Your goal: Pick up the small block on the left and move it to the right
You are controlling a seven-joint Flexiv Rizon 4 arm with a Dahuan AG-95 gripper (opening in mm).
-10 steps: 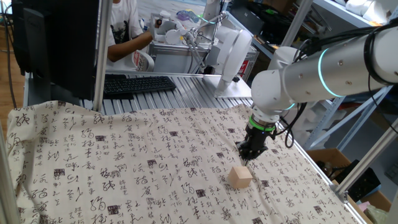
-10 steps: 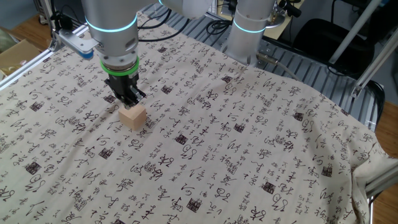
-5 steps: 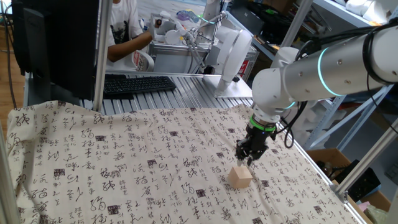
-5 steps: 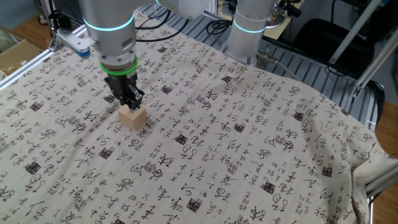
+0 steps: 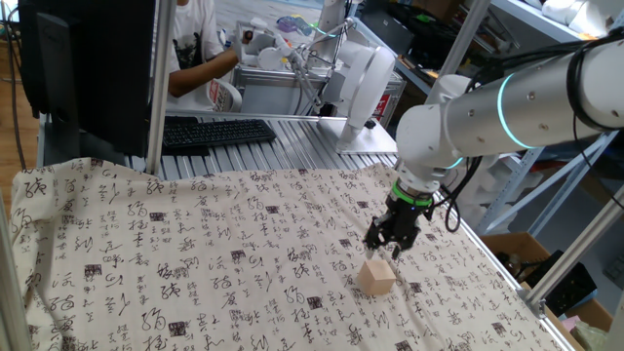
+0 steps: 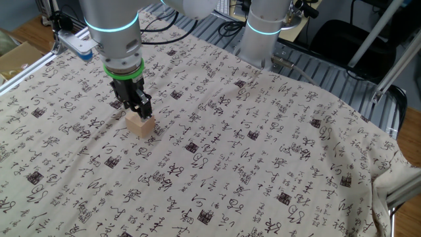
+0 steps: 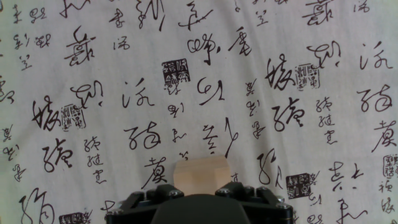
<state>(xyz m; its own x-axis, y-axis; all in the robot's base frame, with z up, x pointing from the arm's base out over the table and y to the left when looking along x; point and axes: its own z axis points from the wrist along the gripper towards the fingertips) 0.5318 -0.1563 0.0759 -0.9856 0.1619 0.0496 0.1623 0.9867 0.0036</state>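
Block (image 6: 141, 125) sits just under hand (image 6: 140, 112).

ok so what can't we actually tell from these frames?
- Exact pincer opening: fingers show apart in one fixed view but overlap into one dark shape in the other; the hand view shows only the housing, no fingertips.
- Exact gap to the small block: tips sit above its top, not touching; how far above cannot be told.
- Small block in hand view: lower part hidden by the pincer housing.
- Person behind the table: head cut off by the top edge.

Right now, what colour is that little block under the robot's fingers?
Plain light tan wood, unmarked. The small block shows best in the other fixed view.
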